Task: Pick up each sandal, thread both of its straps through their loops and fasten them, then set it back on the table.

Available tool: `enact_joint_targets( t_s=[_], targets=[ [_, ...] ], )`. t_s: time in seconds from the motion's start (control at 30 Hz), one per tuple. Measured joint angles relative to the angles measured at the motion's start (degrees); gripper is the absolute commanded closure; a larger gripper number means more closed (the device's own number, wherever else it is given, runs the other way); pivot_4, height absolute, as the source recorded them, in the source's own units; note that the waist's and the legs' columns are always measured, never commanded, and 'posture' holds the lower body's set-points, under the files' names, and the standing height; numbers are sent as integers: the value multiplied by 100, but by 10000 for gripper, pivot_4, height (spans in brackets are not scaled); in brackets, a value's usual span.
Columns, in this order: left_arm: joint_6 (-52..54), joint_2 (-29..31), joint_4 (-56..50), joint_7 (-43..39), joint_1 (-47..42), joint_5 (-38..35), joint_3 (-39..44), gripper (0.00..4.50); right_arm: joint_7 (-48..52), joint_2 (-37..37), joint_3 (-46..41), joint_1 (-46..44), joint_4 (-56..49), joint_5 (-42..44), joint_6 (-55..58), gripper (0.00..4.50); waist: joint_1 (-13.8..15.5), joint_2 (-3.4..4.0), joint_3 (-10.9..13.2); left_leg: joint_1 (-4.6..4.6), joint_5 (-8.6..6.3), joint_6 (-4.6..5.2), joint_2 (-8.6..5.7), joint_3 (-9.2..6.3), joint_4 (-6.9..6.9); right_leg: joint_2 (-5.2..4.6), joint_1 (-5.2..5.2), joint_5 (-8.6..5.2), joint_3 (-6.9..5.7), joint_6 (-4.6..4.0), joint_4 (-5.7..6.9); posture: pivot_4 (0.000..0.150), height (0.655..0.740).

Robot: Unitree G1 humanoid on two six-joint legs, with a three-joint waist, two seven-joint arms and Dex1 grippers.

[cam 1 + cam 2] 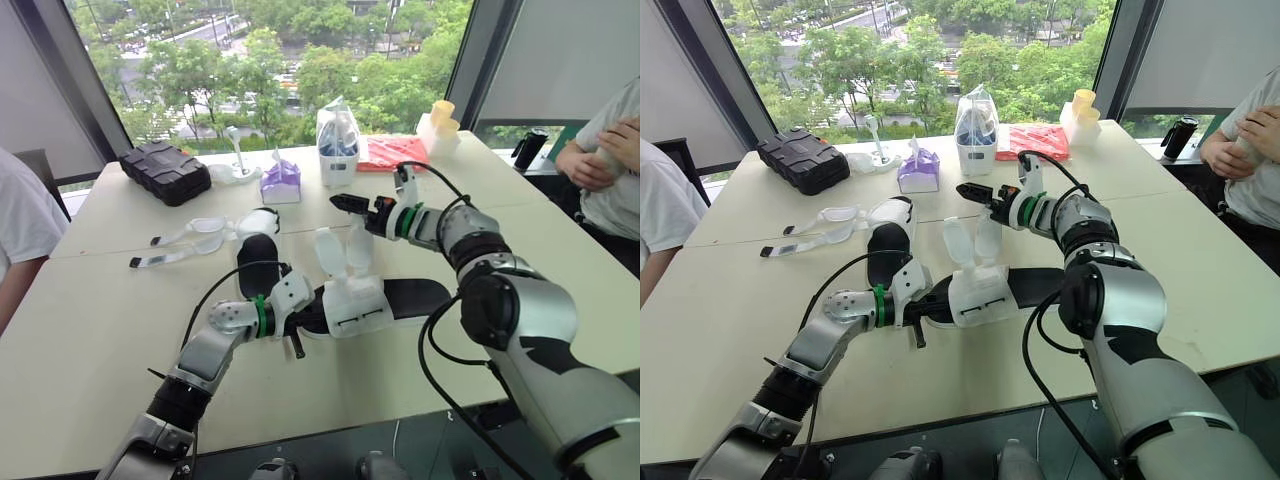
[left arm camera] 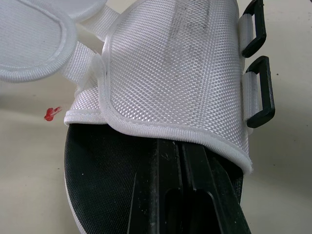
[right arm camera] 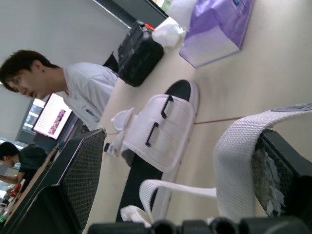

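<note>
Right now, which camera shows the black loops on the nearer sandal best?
The left wrist view: both loops appear close up. In the eye views they are thin dark lines; the right wrist view shows the other sandal.

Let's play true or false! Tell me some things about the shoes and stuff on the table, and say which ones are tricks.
1. Two sandals lie on the table: a near sandal and a far sandal. True.
2. The black case sits at the robot's right. False: it sits at the far left.
3. Straps run through the near sandal's black loops. False: both loops are empty.
4. The far sandal's straps lie spread out on the table. True.
5. The left gripper is up in the air. False: it is down at the near sandal, on its black footbed.
</note>
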Motion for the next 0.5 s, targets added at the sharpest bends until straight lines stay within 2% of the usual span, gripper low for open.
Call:
enact_joint_targets(
  t_s=[0.07,0.13,0.33,0.5],
  targets=[
    [2,-1,0,0,0,-1,0,45000,163,-5,59,-45,-112,44,78,5455,1,0,0,0,0,0,0,0,0,0,0,0,0,0,1,1500,7400],
    [2,0,1,0,-1,-1,2,45000,333,-5,158,-63,-200,50,161,12995,0,0,0,0,0,0,0,0,0,0,0,0,0,0,2,1500,7400],
    [4,0,0,0,-1,-5,2,45000,847,-9,336,-61,-482,154,457,43231,3,0,0,-3,0,0,0,2,1,-1,-7,0,0,0,10,1500,7400],
    [14,-2,-3,-1,-1,-7,2,45000,1498,-94,757,57,-1283,184,826,44215,8,0,0,-4,0,0,0,2,2,-1,-10,0,0,0,13,1500,7400]
  ],
)
